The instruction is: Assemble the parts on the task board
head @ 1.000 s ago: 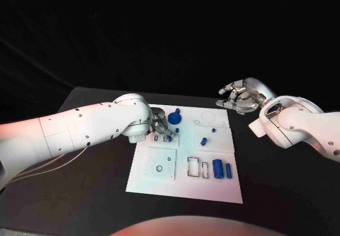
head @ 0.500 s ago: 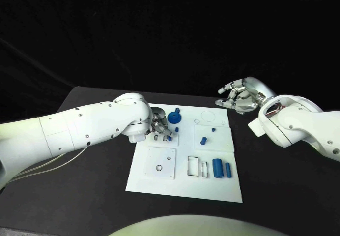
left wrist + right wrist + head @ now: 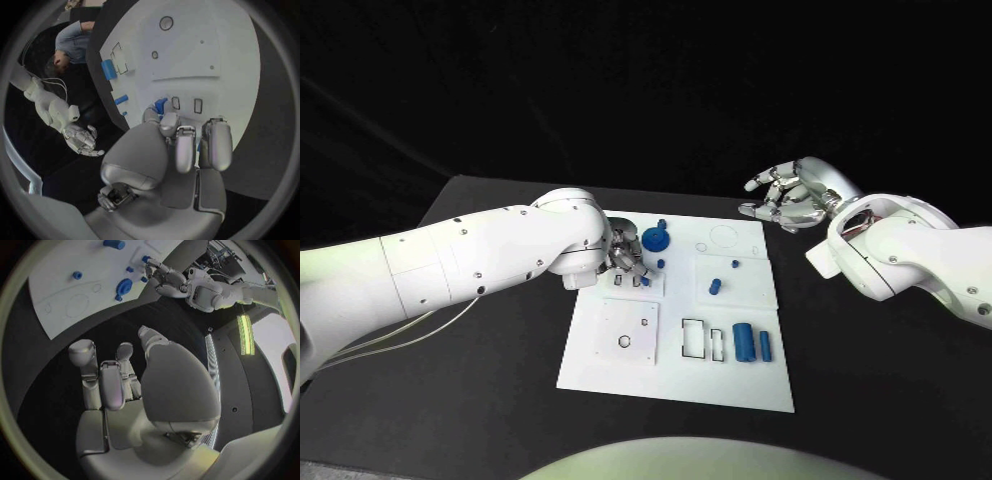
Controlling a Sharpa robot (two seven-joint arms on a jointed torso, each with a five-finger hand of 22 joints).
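Near the bottom of the head view lies the white task board (image 3: 678, 385), with bare white room at its near end. A little higher, right of middle, two blue bars (image 3: 751, 343) lie side by side next to two empty slots (image 3: 695, 339). Above them sits a small blue piece (image 3: 714, 287).

The left hand (image 3: 626, 262) is over the board's upper left part, by two small slots (image 3: 187, 104). Its fingers (image 3: 184, 148) are curled down together, and a bit of blue (image 3: 160, 105) shows at the fingertips. It looks like it pinches a small part, but I cannot tell for sure. Just beside it is the blue round disc (image 3: 655, 239).

The part could tip or slip if it goes in crooked. The arm could also bump the disc, because it is so close.

Farthest back, at the upper right, the right hand (image 3: 788, 198) hangs over the black table (image 3: 488, 205), just off the board's far corner. Its fingers are loosely bent and apart, holding nothing. There is lots of free table around it and down the board's right side.
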